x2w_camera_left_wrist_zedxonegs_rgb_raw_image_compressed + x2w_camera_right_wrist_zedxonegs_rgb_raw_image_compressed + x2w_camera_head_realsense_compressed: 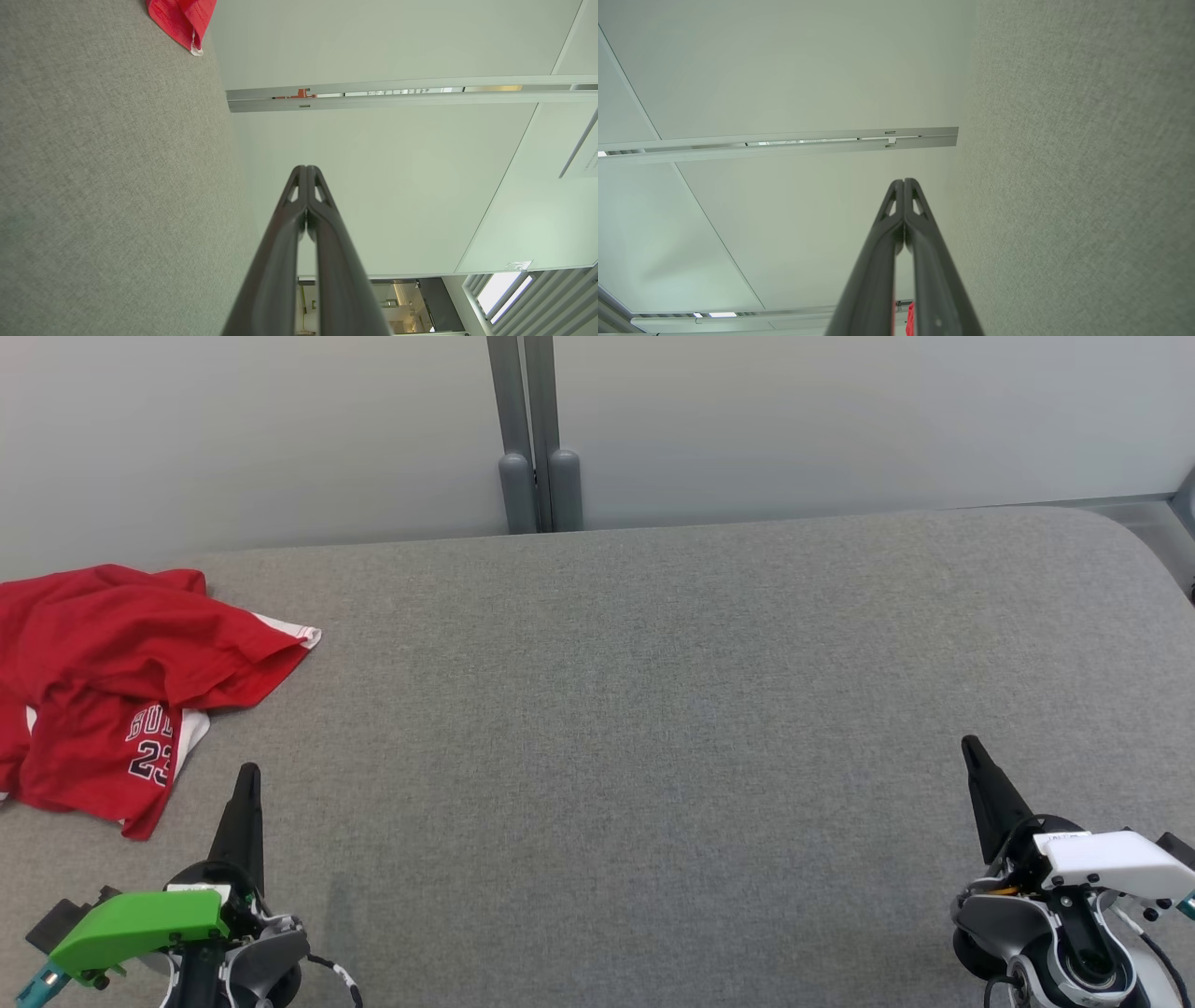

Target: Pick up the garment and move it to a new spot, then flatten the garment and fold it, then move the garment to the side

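Red jersey, crumpled in soft folds, with white trim and dark numerals, lying at the far left of a grey, finely woven padded surface with a rounded corner. Left gripper is near the jersey's hem, not touching. Right gripper is well apart at lower right. Both have long tapered dark fingers pressed together, pinching nothing, pointing toward the pale wall.

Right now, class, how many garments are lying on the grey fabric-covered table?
1: a crumpled red jersey with white trim at the left edge of the table, beyond the closed left gripper. Its folds could hide another.
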Available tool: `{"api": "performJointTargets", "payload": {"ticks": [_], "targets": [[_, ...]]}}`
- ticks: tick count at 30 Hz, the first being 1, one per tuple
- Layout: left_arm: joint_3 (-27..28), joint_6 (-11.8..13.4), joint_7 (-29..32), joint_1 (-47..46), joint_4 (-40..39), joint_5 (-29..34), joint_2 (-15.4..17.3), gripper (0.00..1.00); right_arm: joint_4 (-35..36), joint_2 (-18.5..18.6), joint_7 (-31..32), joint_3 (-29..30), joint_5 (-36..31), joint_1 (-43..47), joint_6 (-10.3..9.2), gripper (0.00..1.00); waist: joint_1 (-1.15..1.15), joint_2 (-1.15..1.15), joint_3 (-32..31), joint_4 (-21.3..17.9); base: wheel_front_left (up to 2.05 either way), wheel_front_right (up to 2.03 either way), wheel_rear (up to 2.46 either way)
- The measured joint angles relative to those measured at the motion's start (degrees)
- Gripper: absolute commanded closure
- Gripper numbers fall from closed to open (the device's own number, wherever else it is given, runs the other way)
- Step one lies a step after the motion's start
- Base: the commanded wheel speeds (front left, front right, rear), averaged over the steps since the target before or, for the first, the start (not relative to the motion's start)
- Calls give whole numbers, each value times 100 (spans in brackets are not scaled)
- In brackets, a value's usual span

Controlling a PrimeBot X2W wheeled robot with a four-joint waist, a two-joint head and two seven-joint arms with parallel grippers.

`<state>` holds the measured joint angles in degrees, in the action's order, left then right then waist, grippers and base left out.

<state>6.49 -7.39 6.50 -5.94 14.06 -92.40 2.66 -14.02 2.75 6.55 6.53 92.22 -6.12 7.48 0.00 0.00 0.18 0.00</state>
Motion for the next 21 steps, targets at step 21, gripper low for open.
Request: {"api": "performJointTargets", "payload": {"ticks": [21], "targets": [[0, 0, 0, 0, 0, 0, 0, 100, 0, 0, 0, 0, 0, 0, 0, 100, 0, 0, 0, 0, 0, 0, 0]]}}
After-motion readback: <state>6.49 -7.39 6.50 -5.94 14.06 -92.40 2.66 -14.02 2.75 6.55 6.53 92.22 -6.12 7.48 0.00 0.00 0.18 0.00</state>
